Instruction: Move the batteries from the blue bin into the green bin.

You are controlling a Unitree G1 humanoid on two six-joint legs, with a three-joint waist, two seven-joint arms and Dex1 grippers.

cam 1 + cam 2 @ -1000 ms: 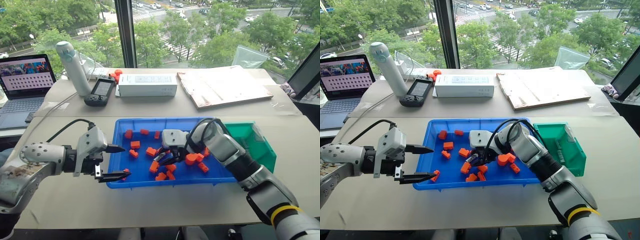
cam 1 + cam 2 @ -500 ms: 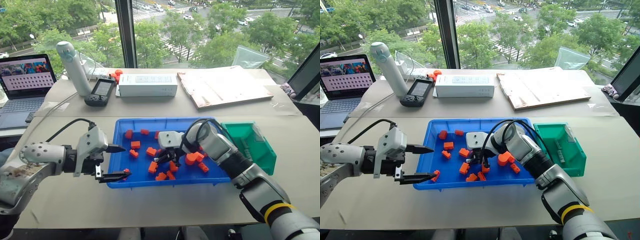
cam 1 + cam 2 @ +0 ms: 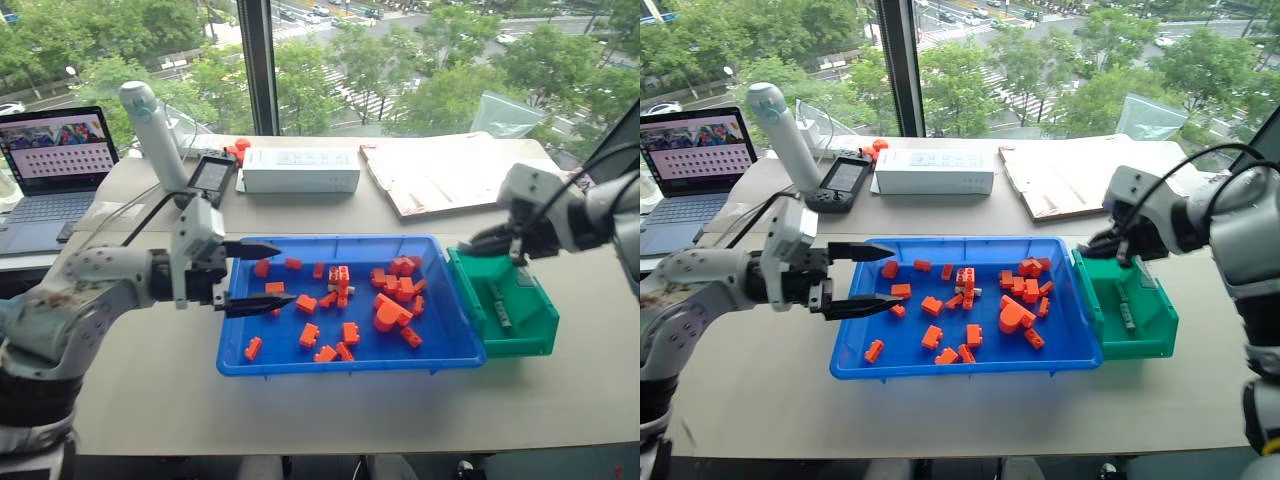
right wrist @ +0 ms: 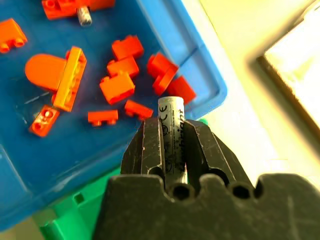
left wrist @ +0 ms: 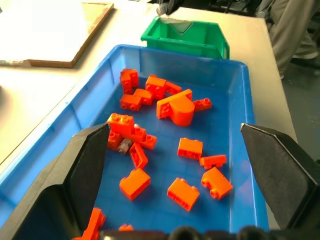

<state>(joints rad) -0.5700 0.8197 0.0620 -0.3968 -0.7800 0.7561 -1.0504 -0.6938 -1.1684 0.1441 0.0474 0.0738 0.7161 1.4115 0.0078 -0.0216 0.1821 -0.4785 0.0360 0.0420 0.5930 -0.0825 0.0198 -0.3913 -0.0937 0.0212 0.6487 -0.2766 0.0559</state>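
head view, battery: one battery already lies on the floor of the green bin. Another sits mid blue bin, touching the orange blocks.
head view, right gripper: right gripper hangs over the green bin's rim at 12 o'clock of the bin.
head view, left gripper: left gripper is spread wide over the blue bin's 9 o'clock edge, holding nothing.
left wrist view: fingers far apart, blocks between them untouched. Grey battery end pokes out beside a block stack, at 9 o'clock from the tray's middle.
right wrist view: jaws clamped on an upright battery, gripped across its barrel, top end sticking out above the fingers. Blue tray corner and green rim lie below.
handling: my read is a stiff, smooth, dense little cylinder; it'll roll and could slip endwise. Pinch mid-barrel across the width; the half-buried one needs its exposed end worked free first.
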